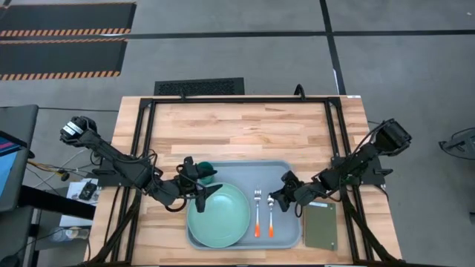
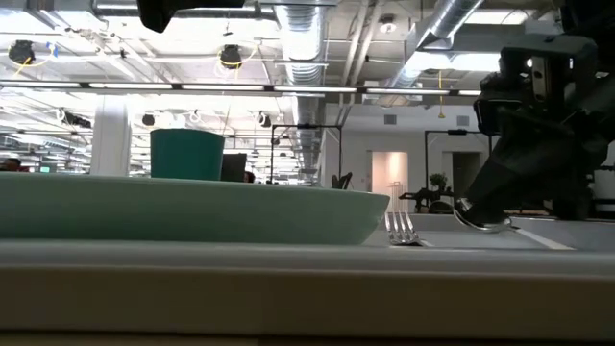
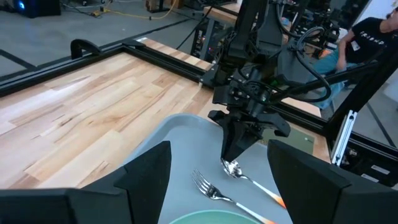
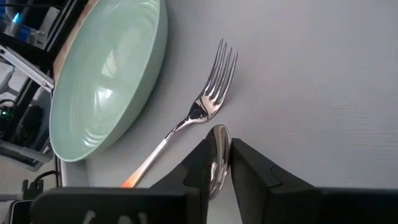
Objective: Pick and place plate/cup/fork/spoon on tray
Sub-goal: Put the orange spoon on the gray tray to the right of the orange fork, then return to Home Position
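Four task items sit inside the tray [image 1: 293, 169], which rests on the wooden surface [image 1: 237, 126] so the whole set could be carried together. Largest is the mint-green plate [image 1: 220, 216] at the tray's left; behind it stands the dark green cup [image 1: 206, 171]. The fork [image 1: 257, 211] and spoon [image 1: 271, 213] lie side by side to the plate's right, orange tips toward the near edge. The right gripper [image 4: 217, 163] has its jaws narrowly parted around the spoon's bowl, seemingly letting go. The left gripper [image 3: 214, 168] hovers beside the cup, jaws spread wide.
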